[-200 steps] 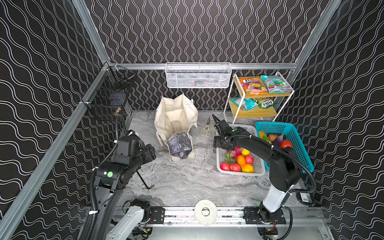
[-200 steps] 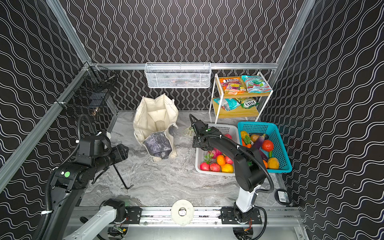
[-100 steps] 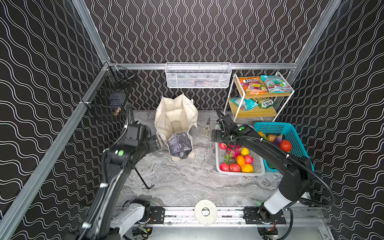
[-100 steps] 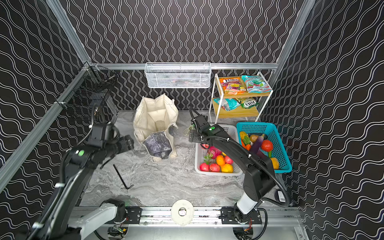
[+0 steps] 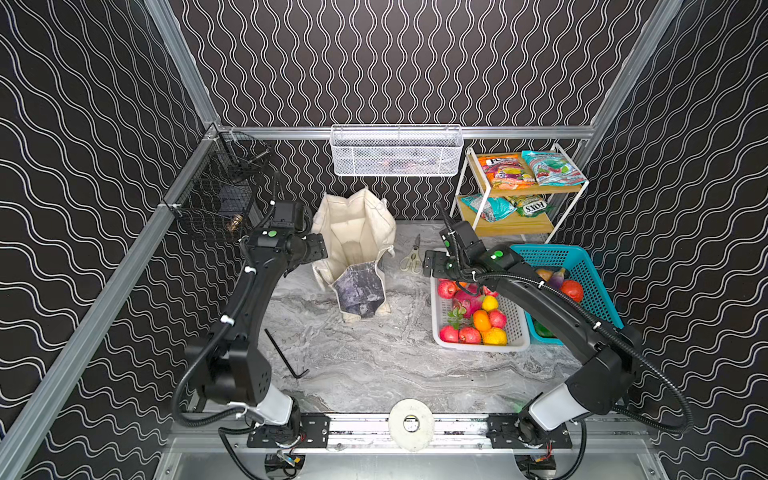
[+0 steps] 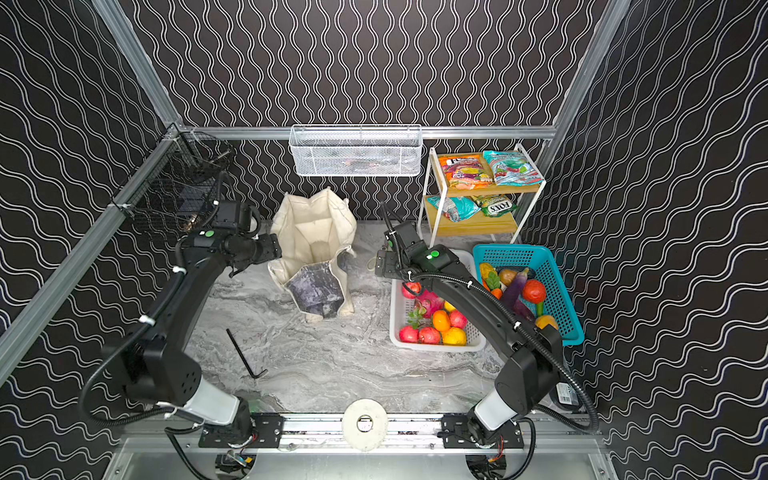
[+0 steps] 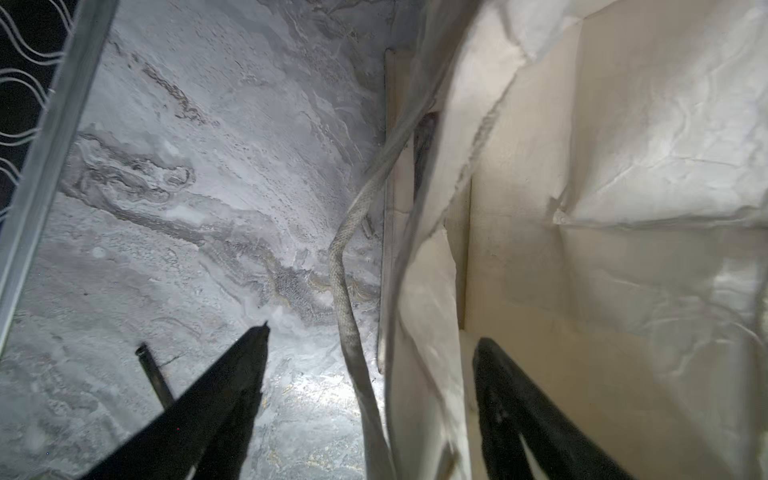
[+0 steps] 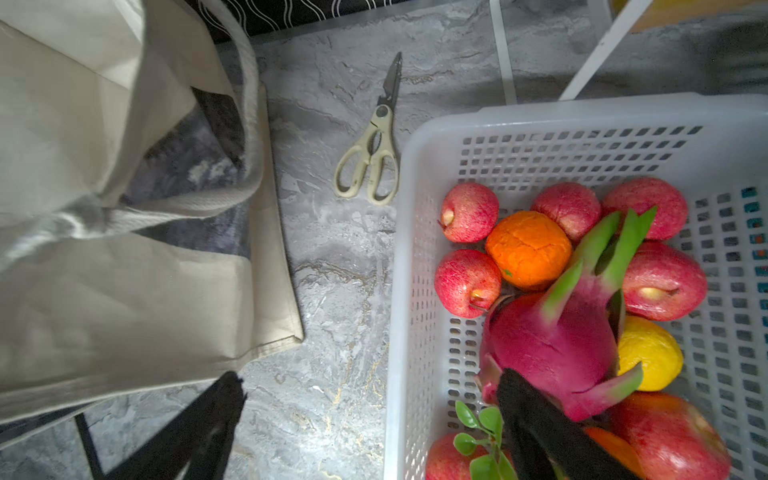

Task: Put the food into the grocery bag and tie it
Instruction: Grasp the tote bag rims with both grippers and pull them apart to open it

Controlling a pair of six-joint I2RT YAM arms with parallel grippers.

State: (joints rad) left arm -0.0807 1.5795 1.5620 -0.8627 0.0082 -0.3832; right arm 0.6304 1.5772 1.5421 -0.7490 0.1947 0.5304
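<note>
Two wide, empty claws: left claw point(image 7: 374, 332) poised astride the rim of the grocery bag point(image 5: 353, 232), standing upright on the surface point(image 5: 374, 365); right claw point(image 8: 370, 374) over the wall of the white basket point(image 8: 405, 257), beside the dragon fruit point(image 8: 557, 340). Probably soft, floppy canvas: best pinched at rim or handle point(image 7: 343, 266). Fruit likely light, firm.

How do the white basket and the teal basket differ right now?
Colour: the white basket is pale white, the teal basket blue-green. Contents: the white basket holds red apples, oranges and a pink dragon fruit; the teal basket holds a purple eggplant and a red tomato, among others. Place: the white basket sits nearer the bag, the teal basket on its far side. Both are perforated plastic and stand side by side.
</note>
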